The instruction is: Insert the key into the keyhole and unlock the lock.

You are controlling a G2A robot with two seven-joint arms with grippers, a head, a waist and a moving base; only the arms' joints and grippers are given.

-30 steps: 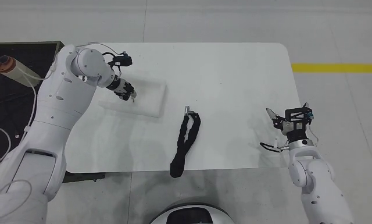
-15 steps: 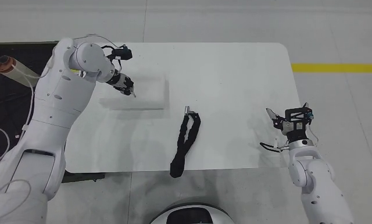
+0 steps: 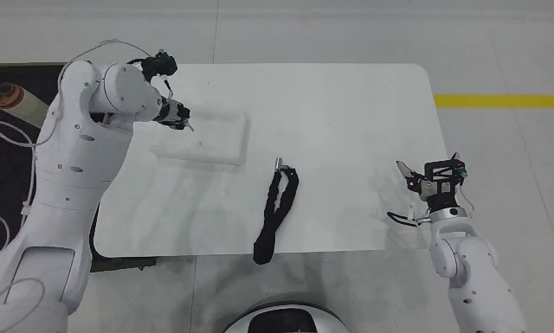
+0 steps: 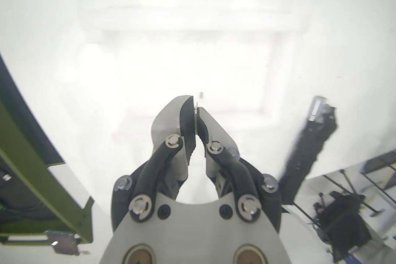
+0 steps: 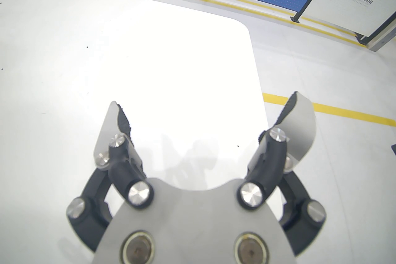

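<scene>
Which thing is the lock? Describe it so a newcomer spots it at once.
On the white table, look near the middle of the edge closest to the robot, beside the shallow white tray. The lock is a long black sleeved strip lying flat. It is the only dark thing there, with a silver metal tip.

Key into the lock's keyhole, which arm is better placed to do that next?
Left. The left gripper is shut on the key, over the white tray; the lock lies on the table between the arms. The right gripper is open, holding nothing, at the table's edge.
</scene>
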